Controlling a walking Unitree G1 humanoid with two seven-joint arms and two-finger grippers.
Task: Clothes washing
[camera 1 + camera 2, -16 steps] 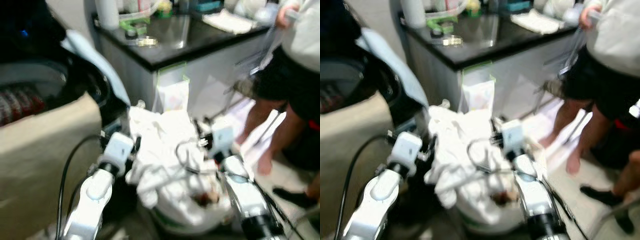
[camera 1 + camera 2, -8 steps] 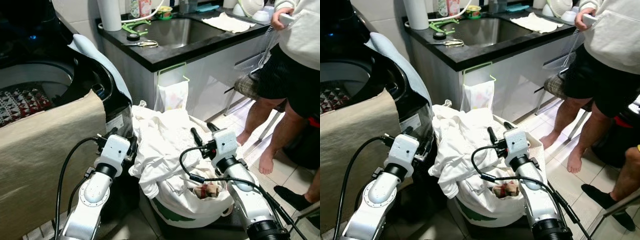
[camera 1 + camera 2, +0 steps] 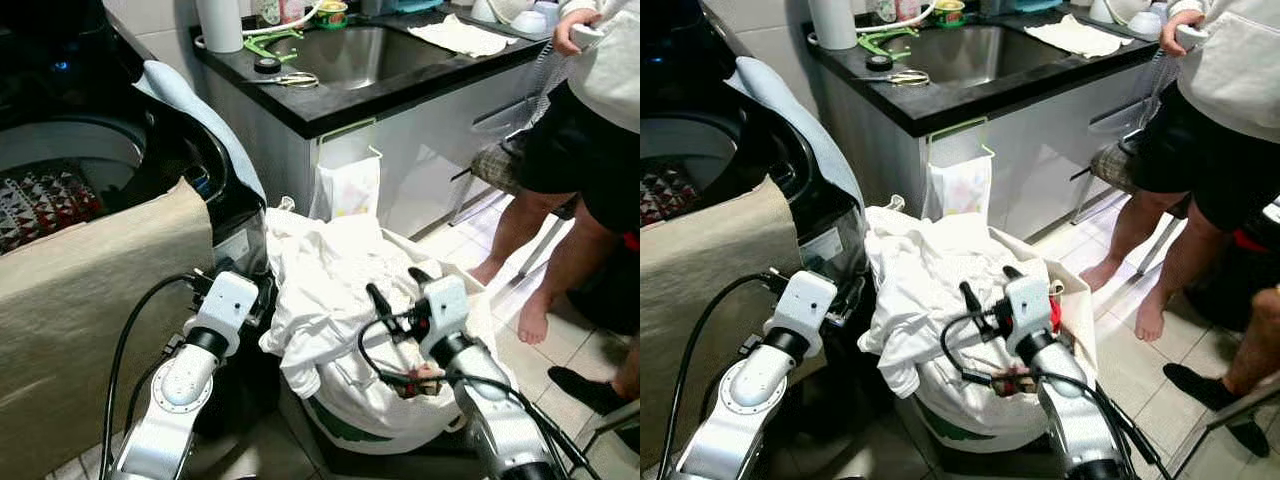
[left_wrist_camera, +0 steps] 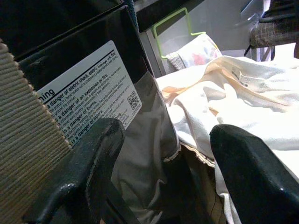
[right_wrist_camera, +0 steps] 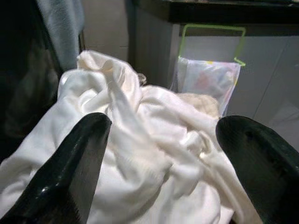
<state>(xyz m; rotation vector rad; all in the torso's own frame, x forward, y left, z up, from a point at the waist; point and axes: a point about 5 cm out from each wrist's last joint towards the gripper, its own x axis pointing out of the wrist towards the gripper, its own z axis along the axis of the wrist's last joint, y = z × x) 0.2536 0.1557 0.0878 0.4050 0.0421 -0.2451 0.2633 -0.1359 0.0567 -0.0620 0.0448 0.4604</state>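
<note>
A heap of white clothes (image 3: 325, 285) fills a white laundry basket (image 3: 345, 428) on the floor beside the washing machine (image 3: 200, 175). The machine's drum is open, with a patterned cloth (image 3: 40, 205) inside. My right gripper (image 3: 398, 287) hovers open just over the heap, and white fabric lies between and beyond its fingertips (image 5: 79, 158). My left gripper (image 4: 163, 156) is open, low between the machine's side and the basket. It holds nothing; the machine's warning label (image 4: 88, 100) is in front of it.
A beige cover (image 3: 90, 300) drapes the machine's front. A black counter with a sink (image 3: 350, 55) and scissors (image 3: 285, 78) stands behind the basket, with a green-framed bag (image 3: 348, 185) hung on its cabinet. A person (image 3: 590, 150) stands barefoot at the right on the tiles.
The blurred picture has steadied. My right gripper has come down a little, closer to the white clothes. The left arm has hardly moved.
</note>
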